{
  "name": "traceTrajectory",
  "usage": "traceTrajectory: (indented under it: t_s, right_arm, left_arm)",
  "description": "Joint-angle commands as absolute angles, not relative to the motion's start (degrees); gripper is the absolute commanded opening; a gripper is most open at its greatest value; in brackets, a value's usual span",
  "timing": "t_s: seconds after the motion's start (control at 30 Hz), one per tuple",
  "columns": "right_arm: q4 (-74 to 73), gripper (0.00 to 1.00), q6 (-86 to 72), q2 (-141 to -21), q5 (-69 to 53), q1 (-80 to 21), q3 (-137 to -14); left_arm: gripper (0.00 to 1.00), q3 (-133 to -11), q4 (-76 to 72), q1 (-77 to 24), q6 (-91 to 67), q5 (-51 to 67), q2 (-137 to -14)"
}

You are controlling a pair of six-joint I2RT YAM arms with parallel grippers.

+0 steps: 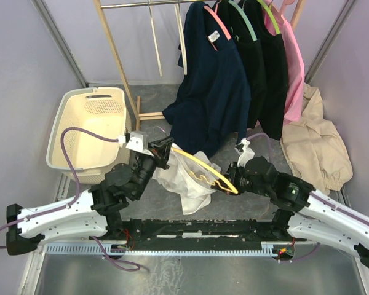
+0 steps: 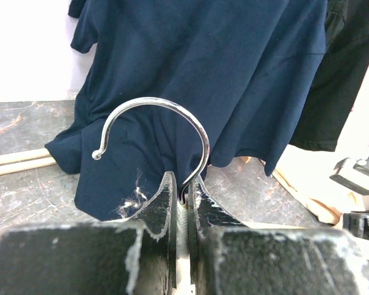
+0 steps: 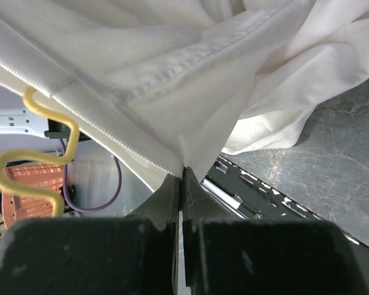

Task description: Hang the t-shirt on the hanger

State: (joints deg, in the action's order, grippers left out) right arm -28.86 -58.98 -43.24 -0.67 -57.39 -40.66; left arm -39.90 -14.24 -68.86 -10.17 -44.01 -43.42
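Observation:
The white t-shirt (image 1: 186,179) hangs bunched between my two grippers above the table middle. The yellow hanger (image 1: 204,166) runs through it, one arm sticking out toward the right. My left gripper (image 1: 164,149) is shut on the base of the hanger's silver hook (image 2: 172,117). My right gripper (image 1: 229,178) is shut on the t-shirt's ribbed neck edge (image 3: 129,147). The yellow hanger's wavy end (image 3: 31,160) shows at left in the right wrist view.
A cream laundry basket (image 1: 91,126) stands at the left. A wooden rack (image 1: 120,58) at the back holds a navy shirt (image 1: 212,86), black garments (image 1: 264,67) and a pink one (image 1: 290,67). A beige garment (image 1: 313,144) lies at the right.

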Motion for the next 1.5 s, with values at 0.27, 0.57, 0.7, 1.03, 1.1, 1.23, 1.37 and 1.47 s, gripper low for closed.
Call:
traceTrajectory:
  t_s: [0.27,0.57,0.7,1.03,1.1,1.23,1.37,1.47]
  right_arm:
    - [-39.7,0.01,-61.7,-34.7,3.0,-57.9,-41.7]
    - [-45.2,0.01,-61.5,-32.4,4.5,-57.9,-45.1]
    - [-46.7,0.01,-61.6,-31.2,4.9,-57.9,-45.5]
    - [-52.8,0.01,-61.1,-29.0,7.4,-57.9,-47.9]
    - [-54.2,0.01,-60.9,-28.9,7.8,-57.9,-48.6]
    - [-57.4,0.01,-60.4,-28.7,9.2,-57.9,-50.0]
    - [-60.6,0.01,-59.0,-29.6,10.5,-57.8,-52.5]
    - [-62.6,0.01,-57.5,-30.9,11.2,-57.9,-55.4]
  left_arm:
    - [0.03,-38.3,-20.1,-68.6,-6.1,-52.6,-40.6]
    - [0.03,-37.9,-19.1,-68.6,-4.9,-59.0,-41.5]
    - [0.03,-38.3,-17.3,-68.6,-5.1,-62.7,-42.1]
    - [0.03,-41.0,-9.8,-68.6,-7.7,-69.2,-43.0]
    - [0.03,-41.1,-8.9,-68.7,-8.0,-70.0,-42.7]
    - [0.03,-41.5,-7.2,-68.6,-8.2,-71.2,-42.5]
    - [0.03,-42.2,-5.9,-68.6,-8.3,-72.3,-43.2]
    - [0.03,-43.2,-4.8,-68.6,-8.2,-73.1,-44.7]
